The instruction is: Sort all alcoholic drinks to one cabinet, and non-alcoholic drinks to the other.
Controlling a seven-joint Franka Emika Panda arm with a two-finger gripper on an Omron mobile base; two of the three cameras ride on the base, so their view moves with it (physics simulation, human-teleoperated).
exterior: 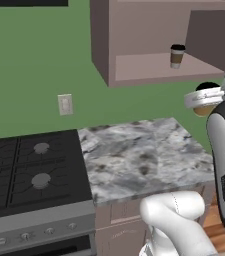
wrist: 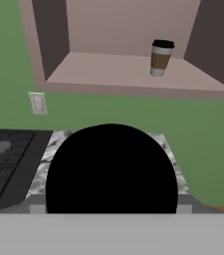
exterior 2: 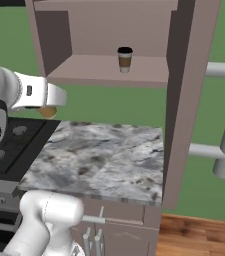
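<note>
While the coffee cup [wrist: 160, 58] is sitting shelved in the open wall cabinet [wrist: 133, 74] ahead & above the claw, it's gripping the black-topped amber drink [wrist: 111, 169]; its cabinet's pending.

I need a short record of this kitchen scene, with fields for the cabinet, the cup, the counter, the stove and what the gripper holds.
cabinet: wall cabinet, door open, plain inner shelf
cup: small tan cup with black top, upright on the cabinet shelf
counter: marble countertop, below the cabinet
stove: black stove, left of the counter
gripper: a black rounded thing sits right in front of the hand camera; jaws are closed on it
</note>
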